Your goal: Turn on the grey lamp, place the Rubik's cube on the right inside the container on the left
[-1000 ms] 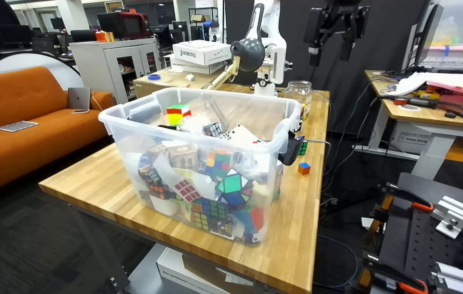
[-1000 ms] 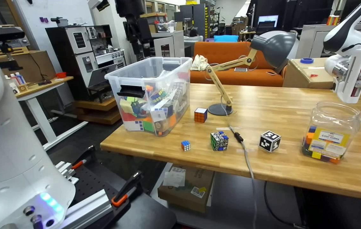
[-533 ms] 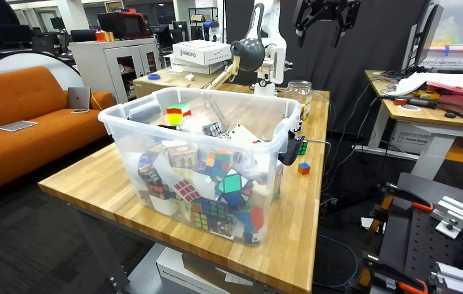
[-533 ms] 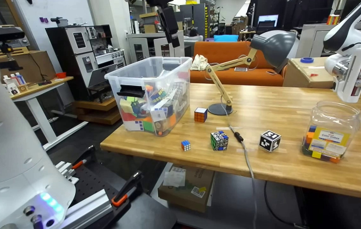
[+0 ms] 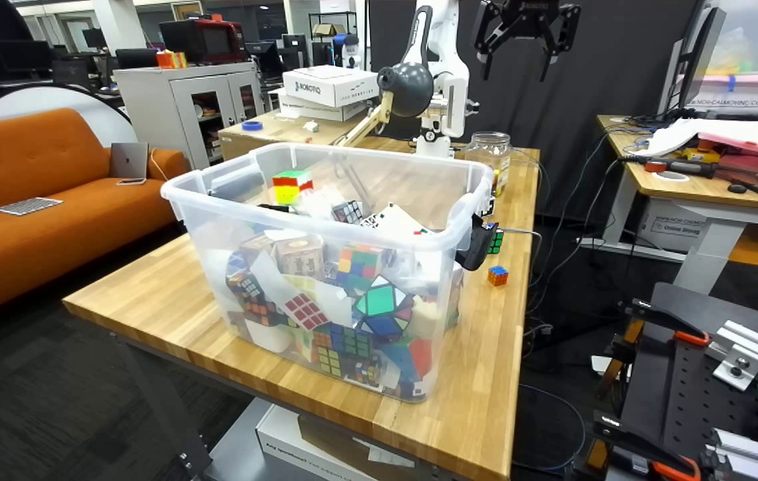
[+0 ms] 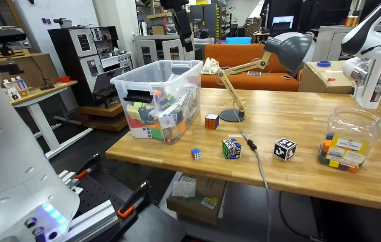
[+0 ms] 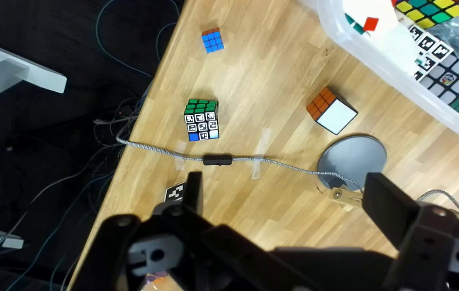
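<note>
Claw (image 5: 514,73) gapes wide; the container (image 5: 325,223) stands upright, long axis across the table (image 5: 479,374).

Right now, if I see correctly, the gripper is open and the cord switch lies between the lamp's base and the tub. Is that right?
The switch is not there: an exterior view shows it between the green-sided cube and the black-and-white cube. The gripper is open, as you say.

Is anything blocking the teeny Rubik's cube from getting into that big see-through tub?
No other thing shows between the tiny cube and the tub; only the tub's own wall, with a black handle, stands in the way. The top is open, so going over should probably work.
</note>
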Tool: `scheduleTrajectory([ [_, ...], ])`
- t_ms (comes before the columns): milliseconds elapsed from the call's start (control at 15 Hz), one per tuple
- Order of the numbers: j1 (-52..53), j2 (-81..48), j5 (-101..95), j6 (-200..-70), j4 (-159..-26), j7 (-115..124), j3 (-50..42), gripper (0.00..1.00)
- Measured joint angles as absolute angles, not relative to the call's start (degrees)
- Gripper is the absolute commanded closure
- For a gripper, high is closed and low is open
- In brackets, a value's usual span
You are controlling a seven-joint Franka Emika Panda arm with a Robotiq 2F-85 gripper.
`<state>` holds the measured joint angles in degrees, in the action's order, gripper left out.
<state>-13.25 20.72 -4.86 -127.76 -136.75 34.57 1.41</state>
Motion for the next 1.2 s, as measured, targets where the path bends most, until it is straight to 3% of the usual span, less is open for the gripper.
scheduleTrajectory([
  [800, -13.38, 19.69, -3.37, -127.3, -135.64, 34.23, -3.12, 0.0],
  [1200, -13.4, 10.61, 2.0, -125.86, -128.76, 32.64, -7.49, 0.0],
])
